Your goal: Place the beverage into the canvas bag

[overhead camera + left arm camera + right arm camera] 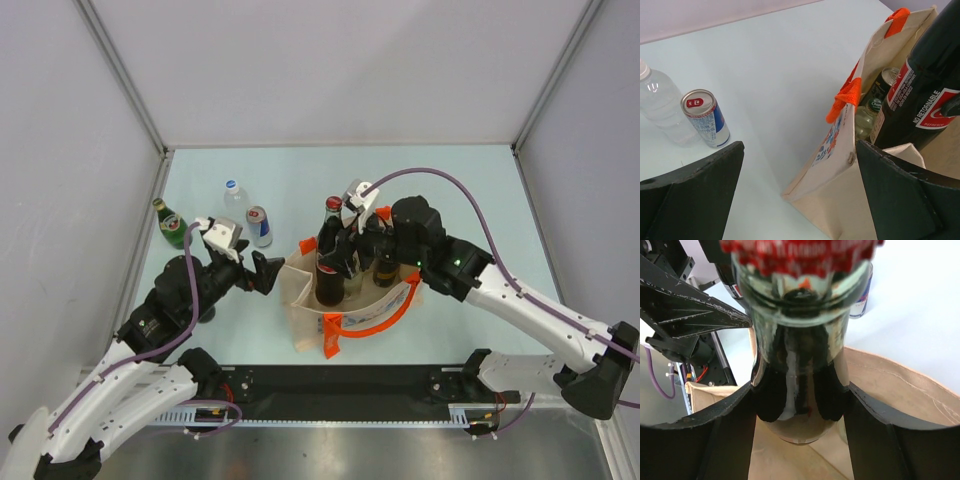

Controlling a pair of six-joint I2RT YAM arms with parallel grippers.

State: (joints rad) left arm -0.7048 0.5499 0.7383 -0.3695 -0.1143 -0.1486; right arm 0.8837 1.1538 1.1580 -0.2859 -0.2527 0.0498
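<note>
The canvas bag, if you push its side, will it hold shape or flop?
Likely floppy: the canvas bag shows a creased, sagging rim by the open left gripper. A push would probably dent the wall rather than slide it, since a can and a green-capped bottle sit inside.

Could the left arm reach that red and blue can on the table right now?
Probably yes. The left gripper is open, and the can stands close by on bare table with nothing between them. The water bottle right beside the can might get nudged.
</note>
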